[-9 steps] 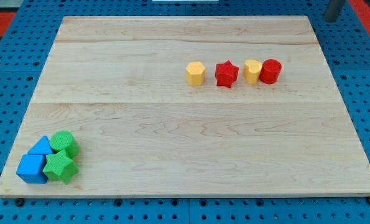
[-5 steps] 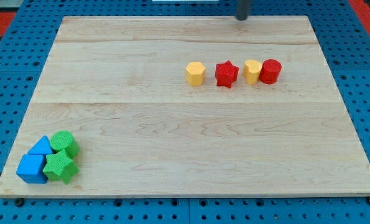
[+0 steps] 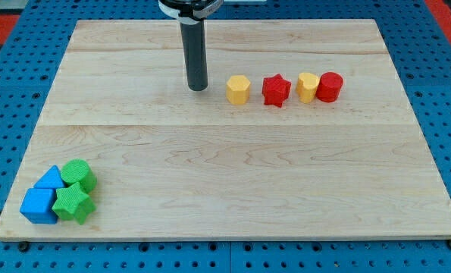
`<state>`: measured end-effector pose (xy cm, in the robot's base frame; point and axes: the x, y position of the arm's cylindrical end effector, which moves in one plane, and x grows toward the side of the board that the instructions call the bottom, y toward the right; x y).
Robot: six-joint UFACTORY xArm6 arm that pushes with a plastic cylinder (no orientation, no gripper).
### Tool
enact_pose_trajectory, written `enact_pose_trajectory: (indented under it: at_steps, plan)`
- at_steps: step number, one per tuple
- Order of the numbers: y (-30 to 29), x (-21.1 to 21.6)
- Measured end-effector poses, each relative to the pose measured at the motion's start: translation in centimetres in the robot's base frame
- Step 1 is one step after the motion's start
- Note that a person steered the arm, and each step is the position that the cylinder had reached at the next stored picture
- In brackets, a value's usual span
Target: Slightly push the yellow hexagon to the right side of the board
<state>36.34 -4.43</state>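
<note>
Wooden desk [image 3: 233, 189]; my tip [image 3: 198, 88] near far edge, just left of yellow hexagon [image 3: 239, 89], apart. No claw fitted; state not shown.

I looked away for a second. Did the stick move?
Yes. My tip came from the board's top right corner leftward and down, now just left of the yellow hexagon.

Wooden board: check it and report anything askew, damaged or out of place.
Nothing stands out. The wooden board looks intact. The yellow hexagon block, red star block, yellow heart-like block and red cylinder block stand in a row; my tip sits just left of the hexagon.
</note>
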Motion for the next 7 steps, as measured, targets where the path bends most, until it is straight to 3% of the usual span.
enact_pose_trajectory:
  at_steps: [1, 7]
  plan:
    - [3.8, 1.3]
    - [13.1, 2.4]
